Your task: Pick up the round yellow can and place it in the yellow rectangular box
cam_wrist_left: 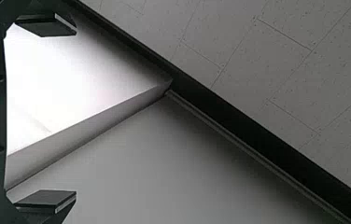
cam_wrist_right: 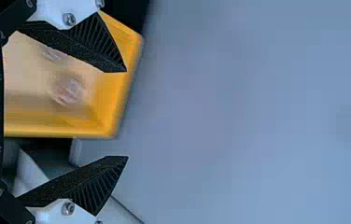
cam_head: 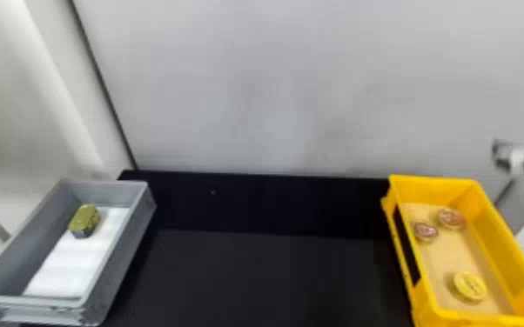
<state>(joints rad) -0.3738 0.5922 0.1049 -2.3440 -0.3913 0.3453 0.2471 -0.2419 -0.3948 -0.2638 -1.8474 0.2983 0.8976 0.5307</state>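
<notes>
Yellow can [cam_head: 471,286], one: flat in the yellow box [cam_head: 431,188], near end, apart from two reddish tins [cam_head: 451,218]. Right gripper [cam_wrist_right: 127,115], one: spread wide, empty, by the box's far end. Left gripper [cam_wrist_left: 76,112], one: wide, empty, facing pale panels. Step, as judged: placing done, clearing off. For you: lift above the walls first, then swing slowly outward, tins untouched.

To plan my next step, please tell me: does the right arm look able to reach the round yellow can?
Probably yes: its black two-fingered claw is open and empty near the yellow rectangular plastic box, whose top is open, and nothing covers the can lying inside.
</notes>
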